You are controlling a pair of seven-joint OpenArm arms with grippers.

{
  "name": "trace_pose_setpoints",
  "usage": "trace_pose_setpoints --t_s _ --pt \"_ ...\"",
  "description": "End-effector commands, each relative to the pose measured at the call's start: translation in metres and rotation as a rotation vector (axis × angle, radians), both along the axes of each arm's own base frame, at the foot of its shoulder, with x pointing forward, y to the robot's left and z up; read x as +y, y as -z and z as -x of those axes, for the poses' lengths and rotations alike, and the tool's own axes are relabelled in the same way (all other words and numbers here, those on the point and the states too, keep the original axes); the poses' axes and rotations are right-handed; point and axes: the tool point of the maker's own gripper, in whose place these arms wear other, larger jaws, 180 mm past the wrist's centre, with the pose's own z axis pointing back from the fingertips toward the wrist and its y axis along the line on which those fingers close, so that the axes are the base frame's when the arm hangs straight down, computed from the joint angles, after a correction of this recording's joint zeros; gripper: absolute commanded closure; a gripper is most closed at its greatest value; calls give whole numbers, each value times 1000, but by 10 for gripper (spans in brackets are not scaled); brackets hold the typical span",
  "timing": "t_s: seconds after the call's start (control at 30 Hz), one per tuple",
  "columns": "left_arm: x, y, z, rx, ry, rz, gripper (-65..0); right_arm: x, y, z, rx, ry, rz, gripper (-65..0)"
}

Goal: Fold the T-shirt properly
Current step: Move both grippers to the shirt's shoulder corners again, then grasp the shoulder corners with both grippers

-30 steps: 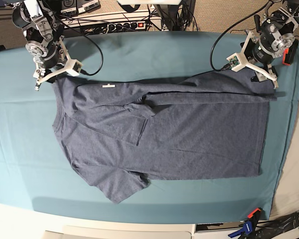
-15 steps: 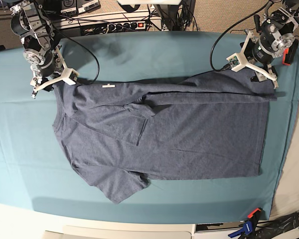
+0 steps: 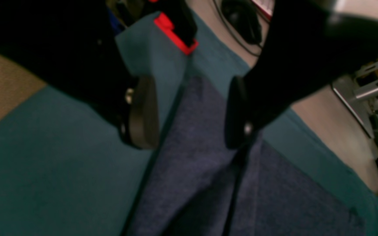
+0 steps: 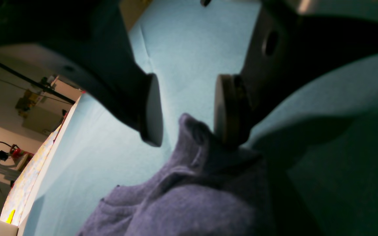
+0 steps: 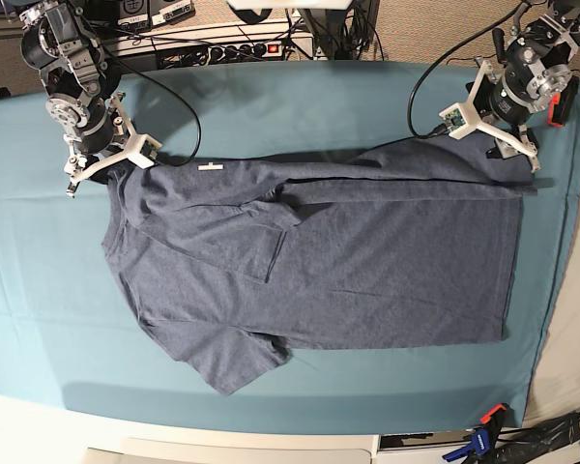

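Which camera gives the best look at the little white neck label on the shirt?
The base view. It shows the whole T-shirt from above, with the white neck label near its top folded edge. Both wrist views show blurred blue-grey cloth close up, and no label.

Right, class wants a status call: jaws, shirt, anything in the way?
Left gripper open, jaws astride the shirt hem corner. Right gripper open at the collar-end corner. Shirt flat on the cloth, top edge folded over. Nothing in the way.
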Motion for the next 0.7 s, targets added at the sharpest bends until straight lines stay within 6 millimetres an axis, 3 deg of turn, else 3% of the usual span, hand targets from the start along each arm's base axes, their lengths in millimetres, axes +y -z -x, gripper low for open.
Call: trace_pose_setpoints --t_s 0.0,0.33,0.67 --pt "1 -8 -6 -31 7 -5 -341 -2 -12 -8 -38 -14 15 -265" --pt "1 -8 -7 -33 5 -4 -341 0 0 6 70 -54 41 -265" --pt "1 -8 -7 -34 5 -4 -341 1 1 6 73 -63 35 -265"
